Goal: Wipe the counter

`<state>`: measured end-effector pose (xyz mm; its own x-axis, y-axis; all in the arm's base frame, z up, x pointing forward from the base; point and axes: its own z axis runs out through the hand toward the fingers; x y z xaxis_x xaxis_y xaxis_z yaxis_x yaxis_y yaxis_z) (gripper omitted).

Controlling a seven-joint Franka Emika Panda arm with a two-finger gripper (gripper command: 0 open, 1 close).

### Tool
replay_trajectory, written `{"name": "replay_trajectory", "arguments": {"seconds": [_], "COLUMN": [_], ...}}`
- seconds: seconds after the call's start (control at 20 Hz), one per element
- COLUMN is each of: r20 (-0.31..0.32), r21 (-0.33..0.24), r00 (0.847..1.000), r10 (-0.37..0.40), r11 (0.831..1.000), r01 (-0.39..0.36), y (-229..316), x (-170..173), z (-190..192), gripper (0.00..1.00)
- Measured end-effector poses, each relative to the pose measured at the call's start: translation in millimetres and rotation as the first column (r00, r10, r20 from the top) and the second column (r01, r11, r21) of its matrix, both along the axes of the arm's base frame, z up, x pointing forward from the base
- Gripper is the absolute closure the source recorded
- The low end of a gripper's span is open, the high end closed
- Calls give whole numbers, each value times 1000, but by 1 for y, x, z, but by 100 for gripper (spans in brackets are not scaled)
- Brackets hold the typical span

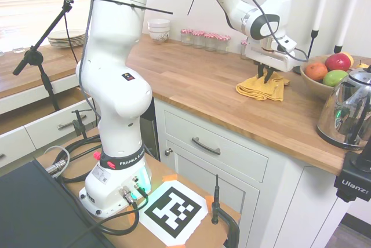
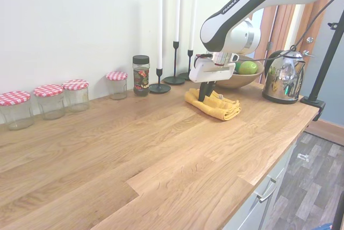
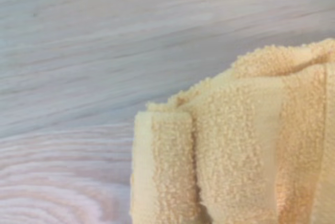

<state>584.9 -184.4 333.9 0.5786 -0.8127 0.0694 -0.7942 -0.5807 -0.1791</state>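
Note:
The warm-brown wooden counter point(image 1: 197, 80) point(image 2: 134, 149) point(image 3: 104, 51) runs over white cabinets. A bunched yellow cloth point(image 1: 261, 90) point(image 2: 220, 107) point(image 3: 235, 145) lies on it near the fruit bowl. My gripper point(image 1: 264, 79) point(image 2: 203, 96) points straight down onto the cloth's edge on the side away from the kettle. Its dark fingers stand close together, shut on a fold of the cloth. The cloth rests on the wood, not lifted.
A fruit bowl point(image 1: 324, 77) point(image 2: 236, 82) and a steel kettle point(image 1: 348, 115) point(image 2: 282, 77) stand just beyond the cloth. Candlesticks point(image 2: 174, 52), a spice jar point(image 2: 141, 74) and red-checked lidded jars point(image 1: 203, 38) point(image 2: 48, 98) line the wall. White bowls point(image 1: 159, 29) sit at the corner.

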Motion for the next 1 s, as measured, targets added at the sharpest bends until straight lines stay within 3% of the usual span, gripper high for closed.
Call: {"name": "replay_trajectory", "arguments": {"seconds": [0.55, 1.0], "r20": [13, 1], "r21": [-4, -49], "r00": [999, 994], "r10": [30, 113], "r11": [1000, 992], "r01": [-30, -113], "y": [14, 131], "x": [-1, 5], "z": [-1, -1], "gripper": [100, 100]}}
